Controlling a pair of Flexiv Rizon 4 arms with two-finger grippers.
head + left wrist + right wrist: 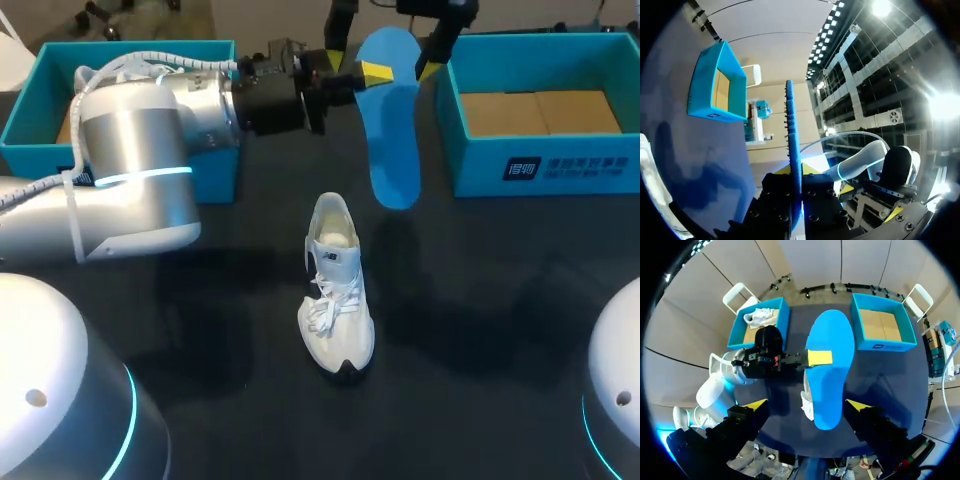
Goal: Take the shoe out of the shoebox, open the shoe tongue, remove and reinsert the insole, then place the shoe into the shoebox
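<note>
The white sneaker [335, 290] stands on its sole at the middle of the desk [500, 330], toe toward the near edge, laces loose, and it is gripped by nothing. Beyond it, toward the far edge, the blue insole [392, 130] is held in the air above the desk. The left tool [372, 74] is closed on one long edge of the insole, near its middle, and in the left wrist view the insole is seen edge-on between the fingers. The right tool [806, 404] is spread wide above the insole and touches nothing.

A slip or a swing of the insole is judged the main risk, since a thin, flexible piece is pinched at one edge only. A handover could miss if the insole sags. When the insole is pushed back in, the unheld sneaker could be slid or tipped over, and the insole could be caught by the tongue or loose laces, or buckled at the heel.

At the far right corner the right-hand shoebox [480, 170] is seen empty, and dark printing [566, 167] is carried on its near wall. A small dark mark is seen on the sneaker's tongue. Neither is read out. At the far left corner, a second white shoe [760, 316] lies in the left-hand shoebox [140, 46].
</note>
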